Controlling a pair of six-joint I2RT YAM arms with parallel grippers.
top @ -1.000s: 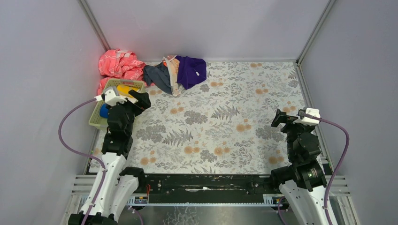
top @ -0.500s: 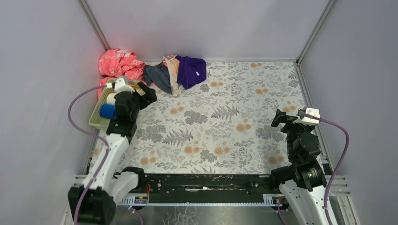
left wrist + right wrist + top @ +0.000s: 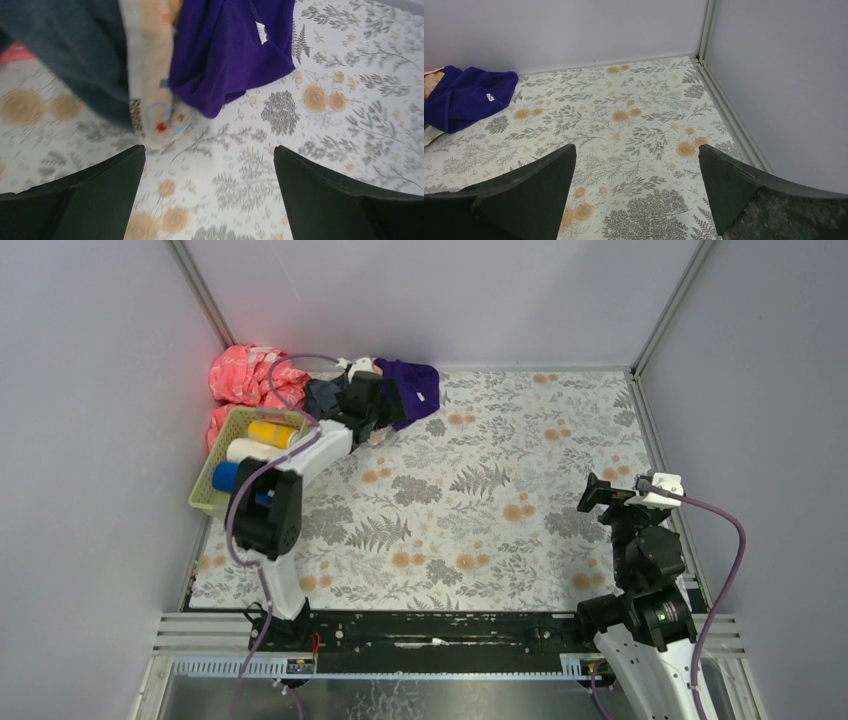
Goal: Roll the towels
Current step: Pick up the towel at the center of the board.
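The left gripper point(image 3: 209, 152), jaws apart, hangs over the cream towel point(image 3: 150, 70) and purple towel point(image 3: 235, 55). Closing here may pinch both together, since they overlap.

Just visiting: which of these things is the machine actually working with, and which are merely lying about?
Job in hand: purple towel, cream printed towel, dark grey-blue towel, heaped at the far edge; yellow roll, white roll, blue roll; left fingers, open above the heap.

Lying about: green basket holding the rolls; pink cloth, far-left corner; floral covering; right fingers, open.
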